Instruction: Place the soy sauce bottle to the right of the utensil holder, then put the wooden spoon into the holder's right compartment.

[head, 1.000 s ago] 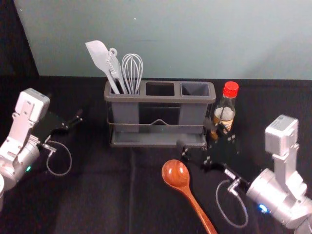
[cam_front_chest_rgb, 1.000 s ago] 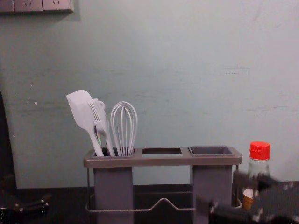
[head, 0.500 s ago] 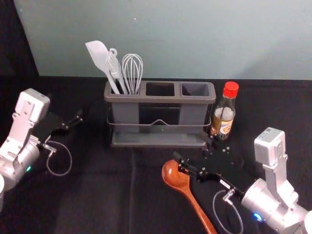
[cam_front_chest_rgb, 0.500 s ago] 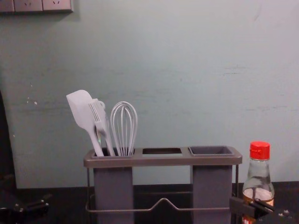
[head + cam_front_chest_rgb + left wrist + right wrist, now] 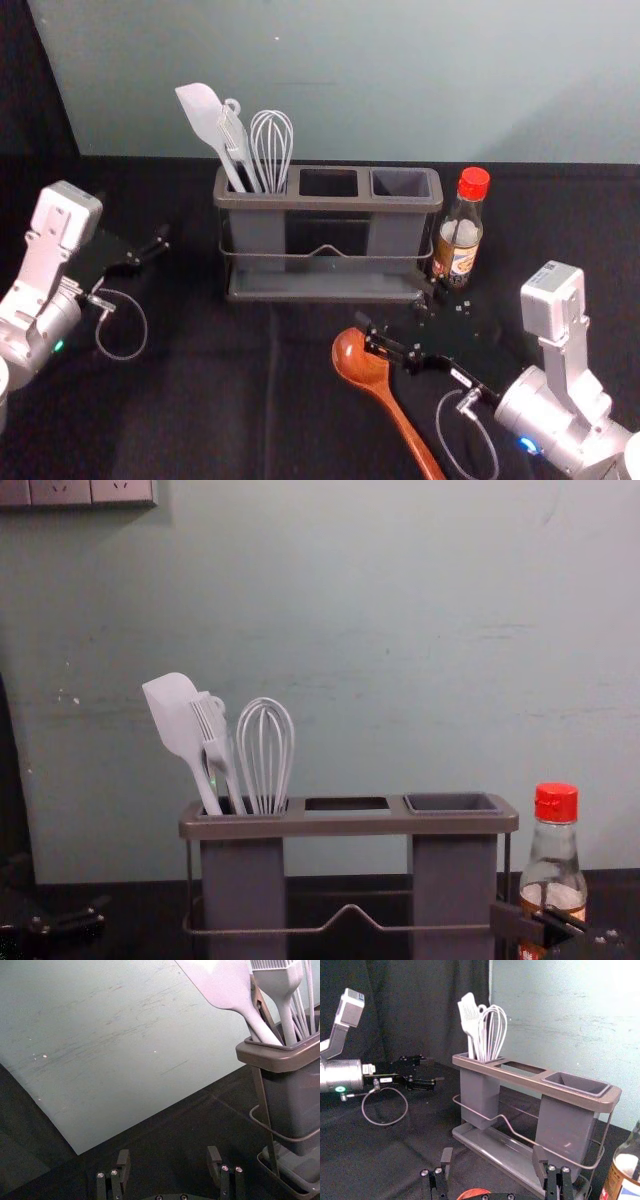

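One left gripper [image 5: 137,218], parked left of holder [image 5: 320,203], fingers spread. White tools [image 5: 232,140] in holder's left compartment, leaning. Spoon [image 5: 362,360] on dark cloth [image 5: 200,400], front of holder; long axis slanting, bowl away from robot, handle nearer and rightward. Right gripper [image 5: 390,300] by bowl, fingers spread, pinching nothing. Bottle [image 5: 462,235] upright, just right of holder.

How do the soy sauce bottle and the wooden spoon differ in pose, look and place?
The soy sauce bottle stands upright; the wooden spoon lies down. The bottle is clear, with a red cap; the spoon is glossy reddish-brown. The bottle is beside the right end of the utensil holder, the spoon in front of it. Both are outside its compartments.
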Controlling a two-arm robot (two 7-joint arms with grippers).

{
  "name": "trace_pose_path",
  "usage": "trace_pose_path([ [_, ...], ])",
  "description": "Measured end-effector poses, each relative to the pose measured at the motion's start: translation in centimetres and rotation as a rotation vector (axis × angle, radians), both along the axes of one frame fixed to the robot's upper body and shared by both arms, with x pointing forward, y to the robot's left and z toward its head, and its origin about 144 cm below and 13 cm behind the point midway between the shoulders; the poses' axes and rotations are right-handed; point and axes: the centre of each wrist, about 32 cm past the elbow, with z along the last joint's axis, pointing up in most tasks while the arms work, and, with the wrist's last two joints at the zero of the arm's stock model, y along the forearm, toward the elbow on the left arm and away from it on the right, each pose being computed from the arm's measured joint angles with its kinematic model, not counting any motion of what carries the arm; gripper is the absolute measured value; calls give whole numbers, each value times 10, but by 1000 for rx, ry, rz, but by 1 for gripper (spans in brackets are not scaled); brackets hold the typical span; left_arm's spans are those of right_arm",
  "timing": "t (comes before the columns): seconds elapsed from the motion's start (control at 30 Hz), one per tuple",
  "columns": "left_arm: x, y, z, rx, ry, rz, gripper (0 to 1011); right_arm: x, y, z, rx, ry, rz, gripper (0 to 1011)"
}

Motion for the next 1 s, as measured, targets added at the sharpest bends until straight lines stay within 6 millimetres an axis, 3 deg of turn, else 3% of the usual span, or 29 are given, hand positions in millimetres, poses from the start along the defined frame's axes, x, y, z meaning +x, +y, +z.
trace_pose_path([
  [0.33,0,0,0,0,0,0,1005,-7,9,8,-107,142,14,1003],
  [0.77,0,0,0,0,0,0,1005,-2,29,67,-296,435,-99,1003],
  [1.0,0,0,0,0,0,0,1005,10,43,85,-372,517,-124,1003],
])
